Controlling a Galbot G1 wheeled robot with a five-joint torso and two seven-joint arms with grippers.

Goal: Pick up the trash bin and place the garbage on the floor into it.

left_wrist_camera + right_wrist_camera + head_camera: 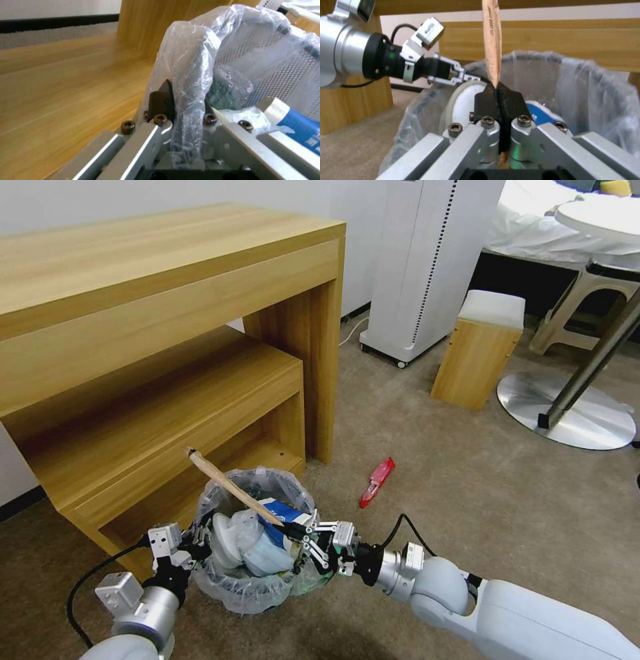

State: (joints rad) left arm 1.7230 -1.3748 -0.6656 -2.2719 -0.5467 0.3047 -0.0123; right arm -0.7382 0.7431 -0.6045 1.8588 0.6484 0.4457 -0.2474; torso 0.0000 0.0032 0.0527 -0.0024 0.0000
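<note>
Right gripper, lower centre of the head view: clamped on the stick, which slants up-left over the bin. Left gripper, lower left: pinching the bin's lined rim. Bin: held off the floor before the bench, holding a slipper, mask and cup. Step, judged: dropping the stick in. Next calls for release, then fetching the red wrapper lying centre frame.
</note>
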